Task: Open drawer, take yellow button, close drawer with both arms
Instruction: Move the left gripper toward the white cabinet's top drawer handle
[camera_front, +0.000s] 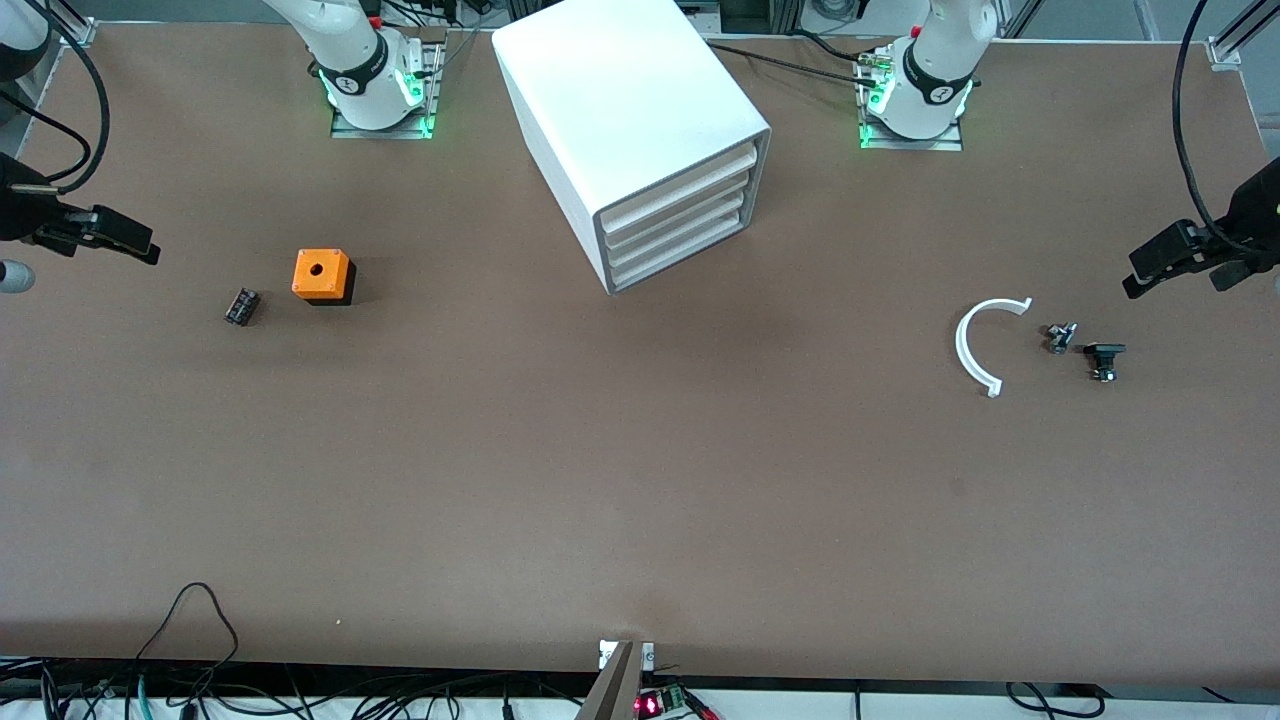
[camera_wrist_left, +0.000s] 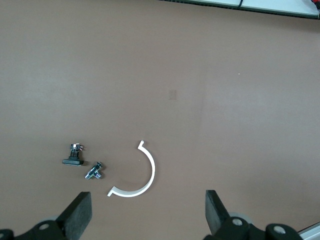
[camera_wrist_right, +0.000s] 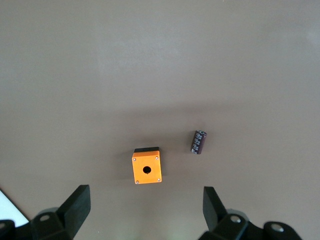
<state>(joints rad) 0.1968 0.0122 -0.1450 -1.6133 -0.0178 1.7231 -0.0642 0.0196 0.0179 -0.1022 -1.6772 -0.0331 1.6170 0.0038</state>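
You see the white boxy plastic cabinet (camera_front: 640, 130) on the brown table (camera_front: 600, 480), its top white drawer (camera_front: 680, 190) pushed in like the three below it. No orange-capped button shows. The orange cube with a hole (camera_front: 322, 274) sits toward the right arm's end from the cabinet; the white plastic arc (camera_front: 985, 345) toward the left arm's end. The left gripper (camera_wrist_left: 147, 212) hangs over that arc, fingers spread, empty. The right gripper (camera_wrist_right: 145, 210) hangs over the cube, fingers spread, empty.
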